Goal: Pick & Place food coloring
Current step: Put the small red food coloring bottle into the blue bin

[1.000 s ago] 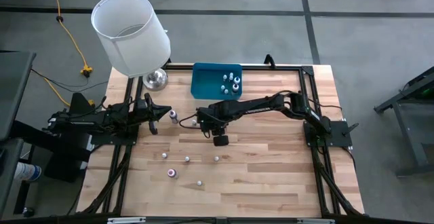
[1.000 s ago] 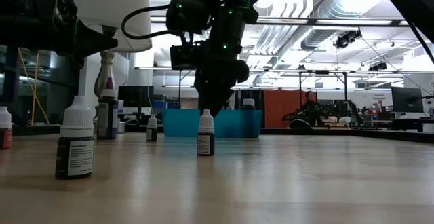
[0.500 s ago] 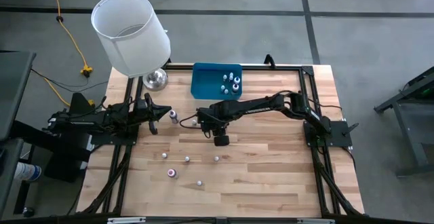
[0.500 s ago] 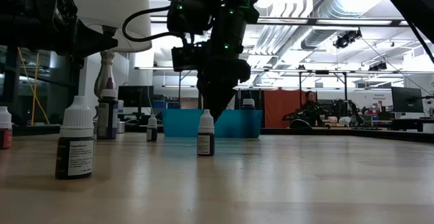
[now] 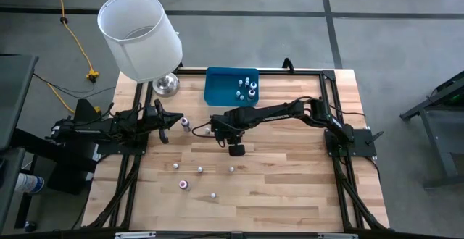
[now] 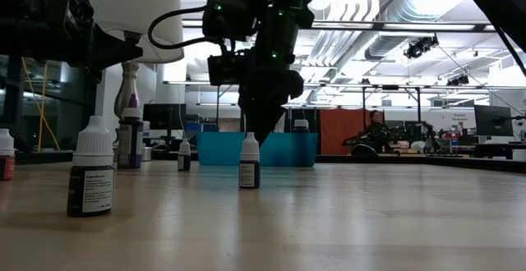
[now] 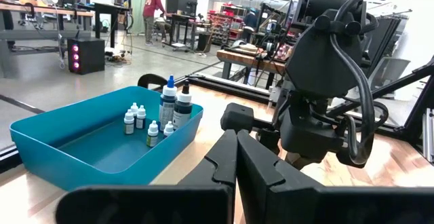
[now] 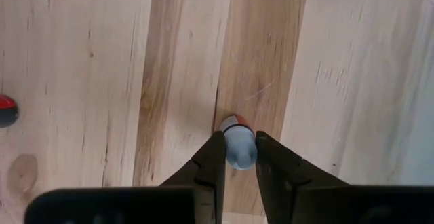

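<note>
Small food coloring bottles stand loose on the wooden table (image 5: 290,188). One white-capped bottle (image 8: 237,146) stands upright near the table's middle (image 5: 207,130). My right gripper (image 8: 239,139) reaches down over it (image 5: 216,133), shut on its cap. A purple-topped bottle (image 5: 185,123) stands just to its left, and several more (image 5: 200,169) stand nearer the front edge. The blue tray (image 5: 221,87) at the back holds several bottles (image 5: 246,88). My left gripper (image 5: 170,121) rests level at the left edge, shut and holding nothing (image 7: 235,163). My right gripper pinches the bottle's white cap (image 8: 237,155) between its two fingers (image 8: 210,166), one on each side. The fingers come steeply from above, slanting in from the table's right. The bottle stands upright on the wood.
A lamp with a white shade (image 5: 141,36) and a shiny metal base (image 5: 166,85) stands at the far left corner, beside the tray. In the low view one bottle (image 6: 249,163) stands in front of the right gripper (image 6: 261,135), and a nearer one (image 6: 90,176) stands at the left.
</note>
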You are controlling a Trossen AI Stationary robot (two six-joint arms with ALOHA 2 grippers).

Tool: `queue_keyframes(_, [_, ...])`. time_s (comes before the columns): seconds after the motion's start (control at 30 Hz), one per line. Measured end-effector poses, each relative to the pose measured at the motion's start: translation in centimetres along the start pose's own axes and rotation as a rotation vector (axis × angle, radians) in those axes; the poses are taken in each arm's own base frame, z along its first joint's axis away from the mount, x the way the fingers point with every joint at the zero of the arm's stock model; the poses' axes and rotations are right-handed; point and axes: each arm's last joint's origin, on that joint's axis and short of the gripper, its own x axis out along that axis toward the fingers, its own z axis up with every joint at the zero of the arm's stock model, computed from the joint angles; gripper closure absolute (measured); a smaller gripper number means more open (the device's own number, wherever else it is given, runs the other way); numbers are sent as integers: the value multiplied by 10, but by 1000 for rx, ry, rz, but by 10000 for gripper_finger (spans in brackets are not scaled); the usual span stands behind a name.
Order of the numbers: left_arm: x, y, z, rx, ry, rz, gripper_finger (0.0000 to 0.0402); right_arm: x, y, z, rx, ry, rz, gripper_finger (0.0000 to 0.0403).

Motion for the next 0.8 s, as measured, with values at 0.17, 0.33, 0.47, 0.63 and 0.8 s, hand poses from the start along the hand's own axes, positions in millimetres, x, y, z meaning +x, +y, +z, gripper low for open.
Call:
queue_keyframes(0.17, [0, 0, 0, 0, 0, 0, 401, 0, 0, 0, 0, 2, 1, 344])
queue_keyframes(0.33, [0, 0, 0, 0, 0, 0, 401, -19, -2, 5, 5, 13, 2, 350])
queue_keyframes(0.47, [0, 0, 0, 0, 0, 0, 401, -58, -13, 18, 43, -24, -9, 349])
queue_keyframes(0.63, [0, 0, 0, 0, 0, 0, 401, -108, -36, 31, 86, -131, -44, 349])
queue_keyframes(0.8, [0, 0, 0, 0, 0, 0, 401, -139, -67, 29, 148, -198, -78, 348])
